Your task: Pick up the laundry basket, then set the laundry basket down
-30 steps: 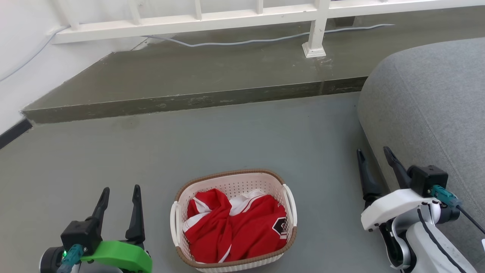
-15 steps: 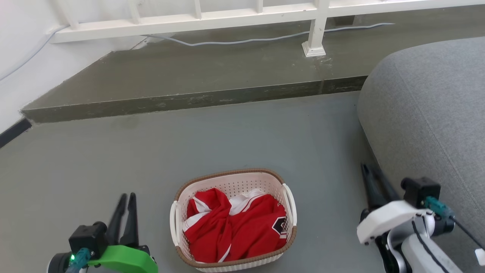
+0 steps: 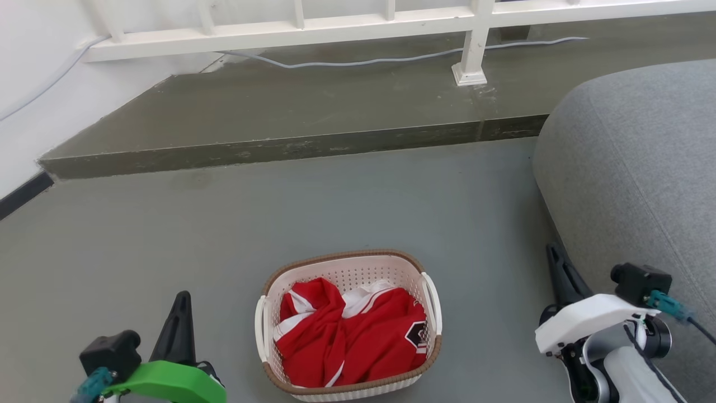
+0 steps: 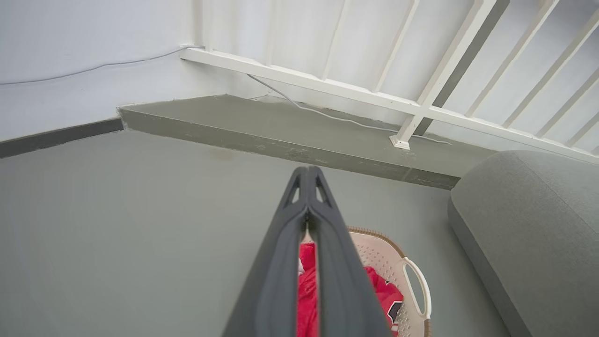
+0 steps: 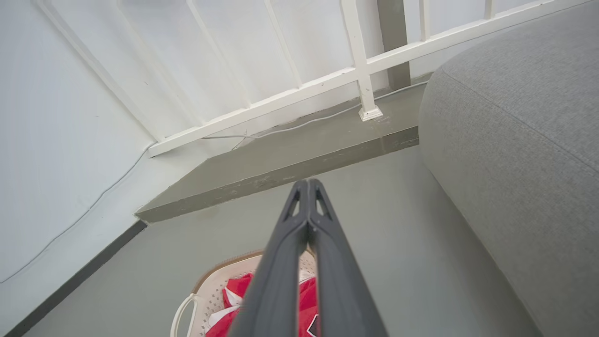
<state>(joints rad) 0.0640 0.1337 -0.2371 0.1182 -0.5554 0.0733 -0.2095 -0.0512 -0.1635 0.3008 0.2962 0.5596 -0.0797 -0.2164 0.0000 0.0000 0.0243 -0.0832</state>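
Note:
The laundry basket (image 3: 348,267) is cream-white perforated plastic with a brown rim and white loop handles. It stands on the grey floor at the bottom centre of the head view, holding a red-and-white garment (image 3: 349,336). My left gripper (image 3: 182,295) is shut and empty, well to the basket's left. On the basket's right, beside the sofa, my right gripper (image 3: 554,249) is shut and empty too. The left wrist view has the left gripper (image 4: 308,170) with its fingers together above the basket (image 4: 388,255). In the right wrist view the right gripper (image 5: 307,183) is closed over the basket (image 5: 208,288).
A grey sofa (image 3: 643,168) fills the right side, close to my right arm. A raised concrete step (image 3: 291,148) crosses the floor ahead, with a white railing (image 3: 335,25) and a cable (image 3: 363,60) on it. A white wall (image 3: 28,67) runs along the left.
Both grippers went from open to shut and dropped lower in the head view. The head camera shifted slightly. The basket stayed on the floor.

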